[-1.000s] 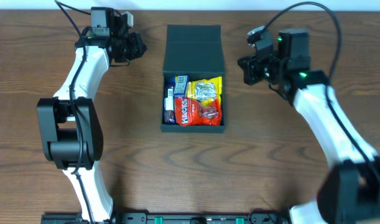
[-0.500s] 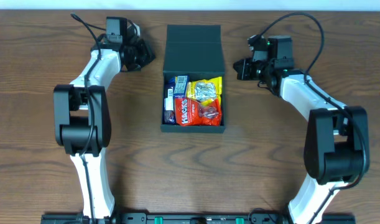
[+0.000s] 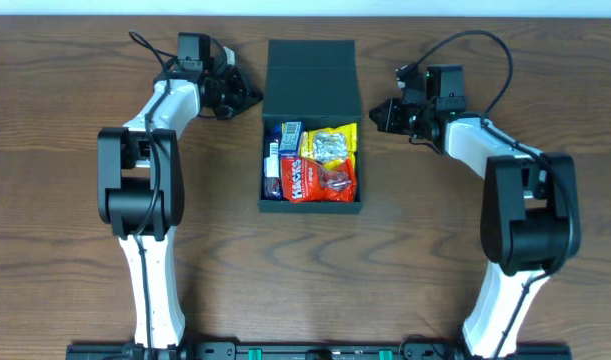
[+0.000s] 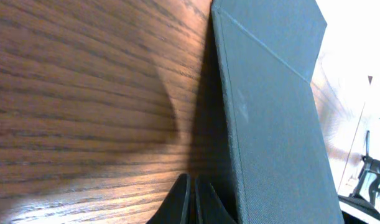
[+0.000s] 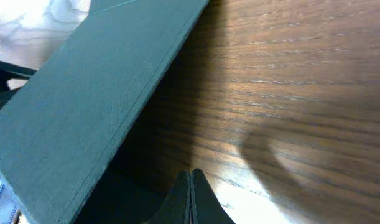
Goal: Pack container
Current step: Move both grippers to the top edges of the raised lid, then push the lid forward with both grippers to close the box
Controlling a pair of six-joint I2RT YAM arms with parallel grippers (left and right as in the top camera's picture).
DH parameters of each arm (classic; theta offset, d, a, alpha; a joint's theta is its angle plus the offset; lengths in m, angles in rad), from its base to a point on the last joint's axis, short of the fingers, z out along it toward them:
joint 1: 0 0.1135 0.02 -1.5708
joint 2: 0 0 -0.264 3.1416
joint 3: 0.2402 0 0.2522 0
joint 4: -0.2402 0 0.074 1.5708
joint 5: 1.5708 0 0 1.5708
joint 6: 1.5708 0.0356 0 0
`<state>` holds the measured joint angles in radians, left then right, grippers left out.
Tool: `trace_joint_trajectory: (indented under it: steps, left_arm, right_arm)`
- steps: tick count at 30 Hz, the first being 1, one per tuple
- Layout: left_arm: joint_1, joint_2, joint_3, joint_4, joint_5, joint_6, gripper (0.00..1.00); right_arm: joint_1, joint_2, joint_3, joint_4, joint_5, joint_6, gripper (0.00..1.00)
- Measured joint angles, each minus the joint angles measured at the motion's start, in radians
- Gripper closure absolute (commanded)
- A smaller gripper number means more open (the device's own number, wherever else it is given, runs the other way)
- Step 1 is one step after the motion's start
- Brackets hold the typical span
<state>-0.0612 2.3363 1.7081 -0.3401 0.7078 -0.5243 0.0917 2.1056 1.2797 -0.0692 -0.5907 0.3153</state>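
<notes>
The dark green container (image 3: 311,205) lies open in the middle of the table with its flap lid (image 3: 311,78) laid back towards the far edge. Several snack packets fill it, among them a red one (image 3: 320,181) and a yellow one (image 3: 331,142). My left gripper (image 3: 251,97) is shut and empty, low over the wood just left of the lid (image 4: 277,106). On the other side my right gripper (image 3: 377,112) is shut and empty too, close to the lid's right edge (image 5: 84,112). Both pairs of fingertips (image 4: 191,186) (image 5: 191,180) are pressed together.
Dark wooden tabletop (image 3: 435,240) all round the box. A pale wall runs along the far edge of the table (image 3: 385,8). Both arms reach in from the near side, bent towards the lid.
Both arms have swung inward towards the lid: the left gripper moved right, the right gripper moved left. The box and its packets have not moved.
</notes>
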Motion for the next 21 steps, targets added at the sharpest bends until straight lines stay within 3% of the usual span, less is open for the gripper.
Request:
trace_joint_trajectory:
  steps: [21]
  left_arm:
    - [-0.006, 0.000, 0.010, 0.001, 0.079, 0.006, 0.94]
  right_arm:
    - [0.015, 0.033, 0.034, 0.130, -0.157, 0.034, 0.99]
